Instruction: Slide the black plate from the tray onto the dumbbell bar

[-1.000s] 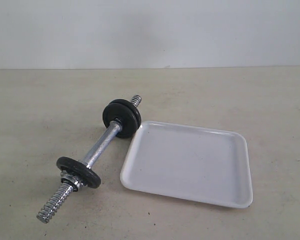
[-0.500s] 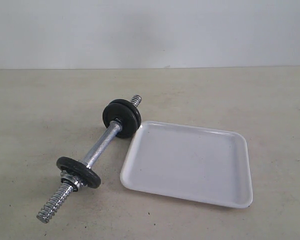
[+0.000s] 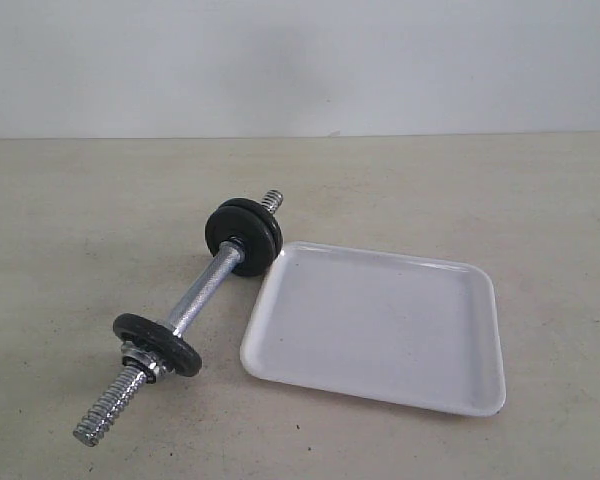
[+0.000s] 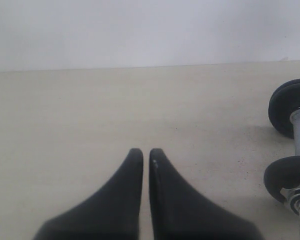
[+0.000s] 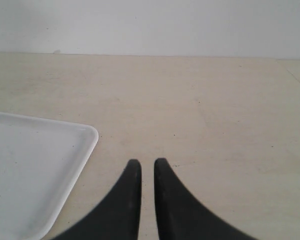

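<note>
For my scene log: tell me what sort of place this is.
Probably a robot test bench, not a gym: a plain beige table against a blank white wall, a dumbbell bar and white tray laid out, and the black left gripper and right gripper above the surface.

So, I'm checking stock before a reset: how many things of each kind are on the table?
Dumbbell bar: 1
Black plates on the bar: 3, seemingly two at the far end, one at the near end
Collar nut: 1
White tray: 1
Total: 6
</note>
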